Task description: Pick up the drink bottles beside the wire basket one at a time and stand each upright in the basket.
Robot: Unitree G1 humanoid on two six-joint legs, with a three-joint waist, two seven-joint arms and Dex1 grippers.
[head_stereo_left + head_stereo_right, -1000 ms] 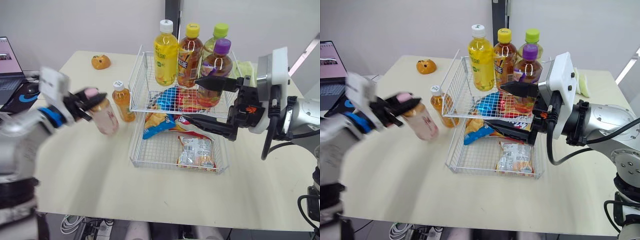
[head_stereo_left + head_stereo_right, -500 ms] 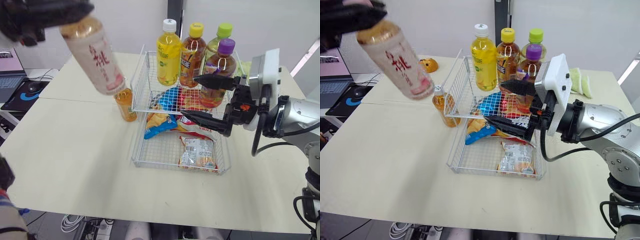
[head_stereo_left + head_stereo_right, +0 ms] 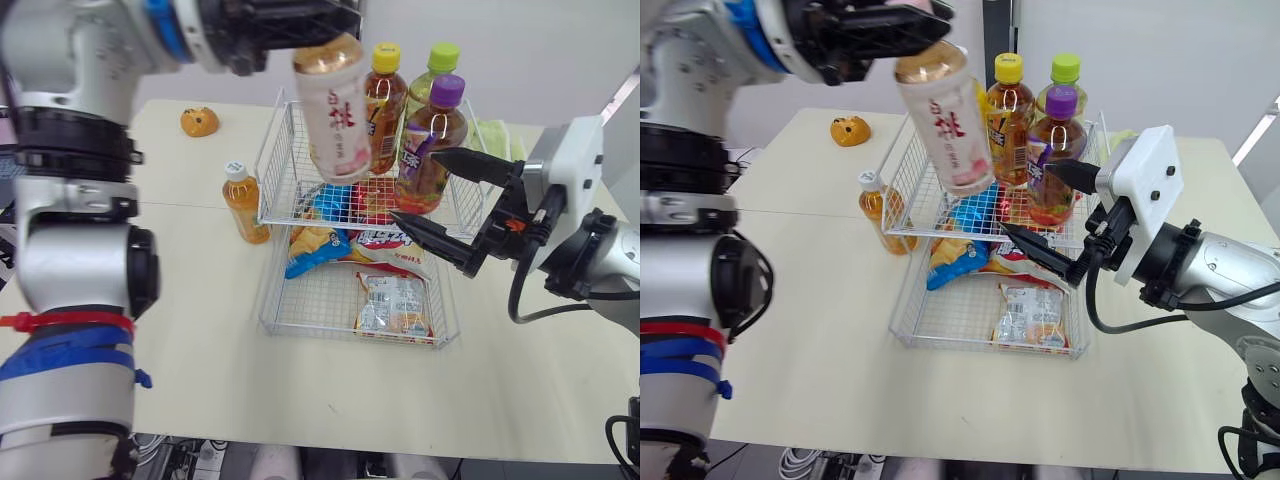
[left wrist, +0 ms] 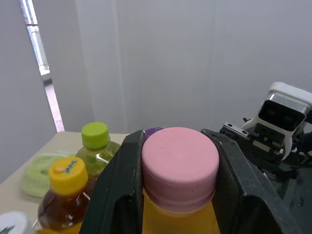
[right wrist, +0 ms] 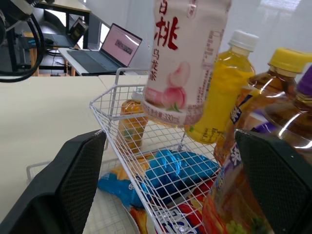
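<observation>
Both head views look forward and down on the table (image 3: 220, 370) from above, sharing the wire basket (image 3: 283, 190). The left wrist view sits tight over the peach bottle (image 4: 179, 161), facing outward. The right wrist view faces that bottle and basket from near, low and level
</observation>
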